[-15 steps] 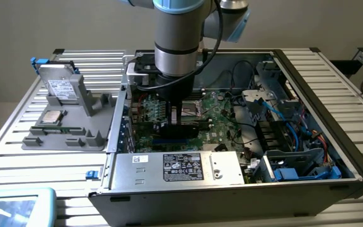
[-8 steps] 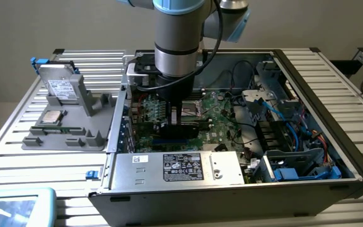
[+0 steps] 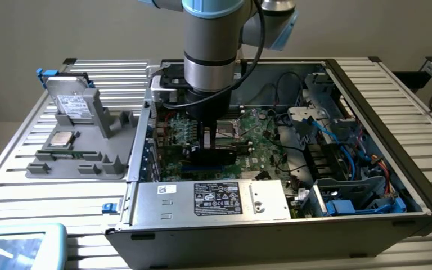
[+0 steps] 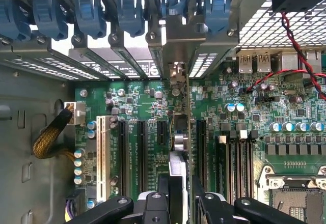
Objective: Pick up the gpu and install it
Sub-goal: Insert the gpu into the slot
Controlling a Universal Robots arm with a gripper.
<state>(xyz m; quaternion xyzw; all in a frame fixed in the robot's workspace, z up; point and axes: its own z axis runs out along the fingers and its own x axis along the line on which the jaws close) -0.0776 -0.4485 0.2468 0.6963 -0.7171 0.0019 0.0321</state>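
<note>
To the exterior view's left of the pincer (image 3: 214,148), a drive (image 3: 73,104) and a chip (image 3: 64,139) are seen on a grey tray (image 3: 81,164) on the counter (image 3: 9,188). The pincer is set narrow and closed on the gpu (image 4: 178,143), which is held upright and edge-on between its fingers, over the motherboard (image 4: 147,107) slots inside the open case (image 3: 276,242). Whether it is seated cannot be told. The card is judged light, stiff and fragile, and is best gripped along its top edge, clear of the contacts.
</note>
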